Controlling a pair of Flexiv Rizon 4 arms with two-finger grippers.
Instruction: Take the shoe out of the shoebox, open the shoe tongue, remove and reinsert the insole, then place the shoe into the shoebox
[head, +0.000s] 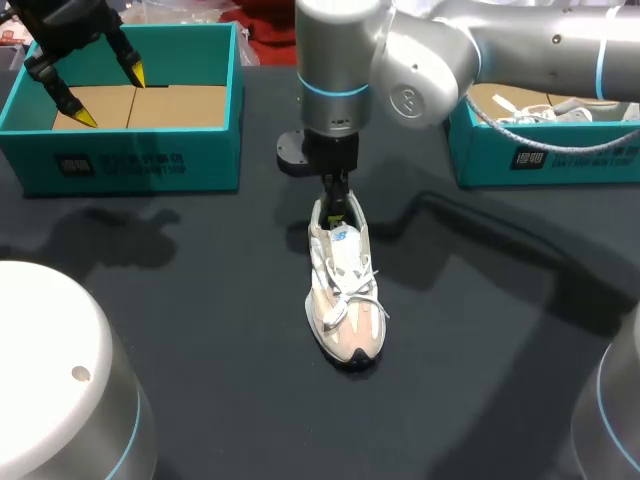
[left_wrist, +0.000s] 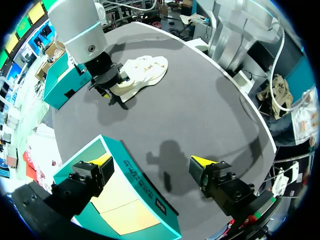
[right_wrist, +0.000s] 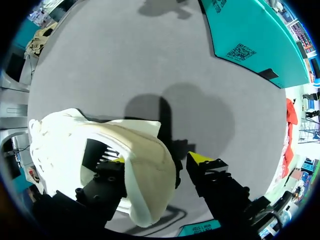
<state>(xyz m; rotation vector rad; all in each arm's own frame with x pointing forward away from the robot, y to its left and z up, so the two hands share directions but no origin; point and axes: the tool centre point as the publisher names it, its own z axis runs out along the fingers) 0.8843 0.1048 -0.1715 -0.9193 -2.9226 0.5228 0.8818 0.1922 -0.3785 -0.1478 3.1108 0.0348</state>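
Observation:
A cream and white shoe (head: 345, 290) lies on the black table, toe toward the front edge. My right gripper (head: 337, 205) stands over its heel. In the right wrist view, one finger of this gripper (right_wrist: 159, 160) is inside the shoe's (right_wrist: 100, 145) opening and the other is just behind the heel, a small gap showing; it is partly open and closing. Far left at the back, my left gripper (head: 108, 95) hangs open and empty over the teal shoebox (head: 120, 150). From the left wrist view, that gripper (left_wrist: 151, 161) straddles the box's wall (left_wrist: 132, 182), and the shoe (left_wrist: 142, 72) lies far ahead.
A second teal box (head: 540, 150) with white laces and another shoe in it stands at the back right. The black round disc (head: 291, 150) above the shoe is part of my right wrist. The arms' grey bases (head: 50, 370) fill the front corners.

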